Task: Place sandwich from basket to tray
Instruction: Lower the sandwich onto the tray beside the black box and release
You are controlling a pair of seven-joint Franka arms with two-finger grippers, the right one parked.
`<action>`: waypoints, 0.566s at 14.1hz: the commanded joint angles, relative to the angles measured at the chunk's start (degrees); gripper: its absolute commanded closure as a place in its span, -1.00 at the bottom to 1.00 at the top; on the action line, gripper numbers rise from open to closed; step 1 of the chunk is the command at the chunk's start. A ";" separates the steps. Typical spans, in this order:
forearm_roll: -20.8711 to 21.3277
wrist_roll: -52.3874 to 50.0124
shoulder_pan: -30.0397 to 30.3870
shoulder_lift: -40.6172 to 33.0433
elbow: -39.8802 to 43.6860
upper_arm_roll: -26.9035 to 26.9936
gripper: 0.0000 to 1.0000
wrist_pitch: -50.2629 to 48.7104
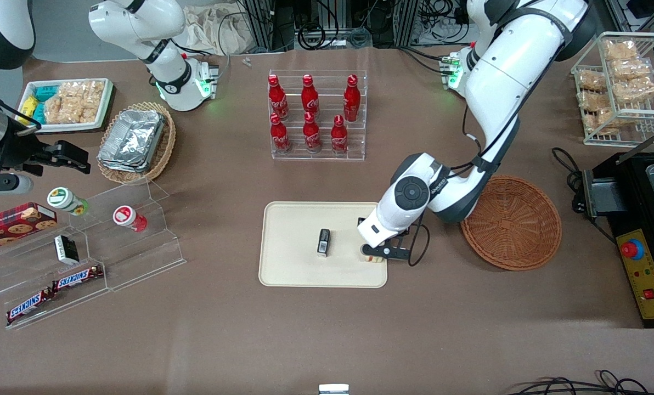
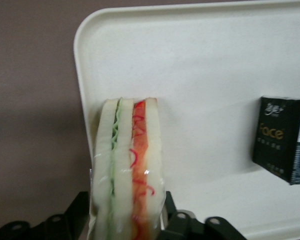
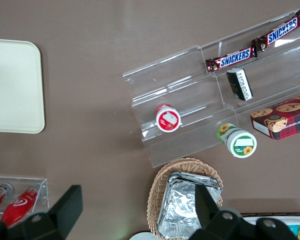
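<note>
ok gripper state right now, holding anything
Gripper: shut on the sandwich, over the tray at its edge toward the basket, which has nothing in it.

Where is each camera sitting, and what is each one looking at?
Front view: high up, facing the robots, looking down on the table; both arms show, the working arm's gripper over the tray, near the basket.
Left wrist view: on the working arm, close over the tray; its jaws squeeze the sandwich beside a black box.
Right wrist view: on the parked arm, looking down at Snickers bars and foil pans; its own finger tips show.
Shared: all three see the tray.
</note>
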 commanded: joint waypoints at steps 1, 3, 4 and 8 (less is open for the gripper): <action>0.77 -4.95 -0.72 -1.08 4.04 0.47 -0.99 -1.27; 0.59 -6.90 -0.63 -5.20 4.13 1.08 -1.00 -3.46; 0.59 -6.99 -0.63 -7.40 4.22 2.21 -1.00 -5.74; -1.24 -3.32 4.80 -15.40 4.22 3.20 -0.99 -16.63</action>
